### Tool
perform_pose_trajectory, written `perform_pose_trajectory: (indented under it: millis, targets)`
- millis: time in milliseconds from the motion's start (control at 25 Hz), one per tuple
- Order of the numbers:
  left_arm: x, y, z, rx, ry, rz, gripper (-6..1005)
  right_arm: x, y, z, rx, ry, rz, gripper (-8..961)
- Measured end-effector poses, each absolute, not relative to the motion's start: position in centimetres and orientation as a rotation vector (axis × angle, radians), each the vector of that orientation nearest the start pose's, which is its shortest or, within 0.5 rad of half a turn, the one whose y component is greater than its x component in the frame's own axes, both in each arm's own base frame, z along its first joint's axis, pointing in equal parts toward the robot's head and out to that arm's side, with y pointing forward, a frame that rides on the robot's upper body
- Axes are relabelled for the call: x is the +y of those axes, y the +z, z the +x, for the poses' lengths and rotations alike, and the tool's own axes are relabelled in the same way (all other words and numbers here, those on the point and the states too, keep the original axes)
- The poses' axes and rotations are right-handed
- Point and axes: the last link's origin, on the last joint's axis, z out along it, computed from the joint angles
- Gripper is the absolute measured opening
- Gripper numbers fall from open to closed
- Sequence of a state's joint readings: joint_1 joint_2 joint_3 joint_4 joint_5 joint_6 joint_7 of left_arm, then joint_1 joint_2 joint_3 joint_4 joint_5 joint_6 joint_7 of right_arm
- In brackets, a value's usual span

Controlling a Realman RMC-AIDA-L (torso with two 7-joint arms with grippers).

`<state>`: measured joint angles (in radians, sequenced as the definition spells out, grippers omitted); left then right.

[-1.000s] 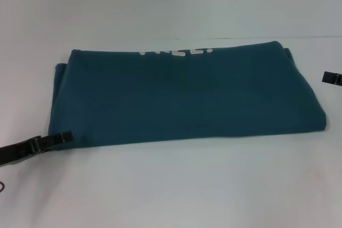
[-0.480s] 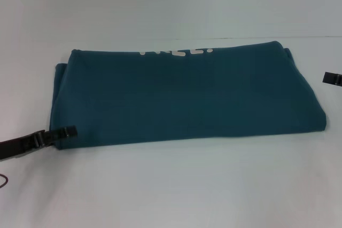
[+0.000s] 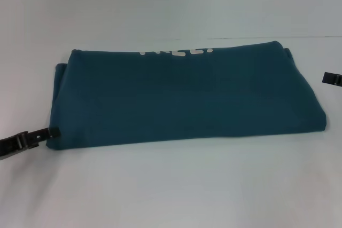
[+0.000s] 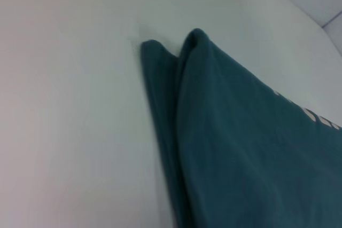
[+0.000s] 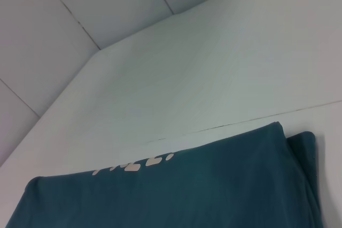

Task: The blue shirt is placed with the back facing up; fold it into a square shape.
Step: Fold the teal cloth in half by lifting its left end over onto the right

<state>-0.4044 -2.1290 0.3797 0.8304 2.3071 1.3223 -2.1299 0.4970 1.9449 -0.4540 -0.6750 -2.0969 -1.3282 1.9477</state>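
The blue shirt point(image 3: 187, 100) lies folded into a wide rectangle on the white table point(image 3: 176, 185). A strip of cream lettering point(image 3: 176, 52) shows along its far edge. My left gripper point(image 3: 52, 132) is low at the shirt's near left corner, its tip just at the cloth's edge. My right gripper point(image 3: 327, 77) is at the far right, a little off the shirt's right edge. The left wrist view shows the shirt's point(image 4: 251, 148) layered left corner. The right wrist view shows the shirt's point(image 5: 187, 196) far edge with the lettering point(image 5: 133, 165).
The white table top runs on all sides of the shirt. A seam line point(image 3: 310, 37) crosses it behind the shirt's far right corner. A tiled wall point(image 5: 80, 20) stands beyond the table.
My left gripper drew back a little to the left, from over the shirt's near left corner to the cloth's edge. The shirt and my right gripper have not moved.
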Motion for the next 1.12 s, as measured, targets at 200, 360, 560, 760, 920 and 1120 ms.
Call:
perform_pose_trajectory:
  millis: [200,360,560,760,920,1120]
  targets:
    - [30.4,4.0,-36.6,-1.699,-0.556,-1.891,861,35.8,9.5,34.1,1.363,0.660,-2.063,869]
    - [30.5,3.5,-36.3,-1.705,-0.552,-1.903,861,35.7,9.5,34.2,1.363,0.659,-2.061,869]
    - [30.8,3.0,-36.0,-1.712,-0.551,-1.918,861,35.7,9.5,34.2,1.363,0.658,-2.059,869]
    - [31.2,2.5,-35.8,-1.713,-0.546,-1.925,861,35.7,9.5,34.3,1.365,0.657,-2.056,869]
    - [31.5,2.3,-35.7,-1.707,-0.534,-1.932,861,35.6,9.5,34.4,1.370,0.657,-2.053,869]
    - [31.8,2.1,-35.3,-1.704,-0.535,-1.949,862,35.5,9.6,34.6,1.376,0.660,-2.045,869]
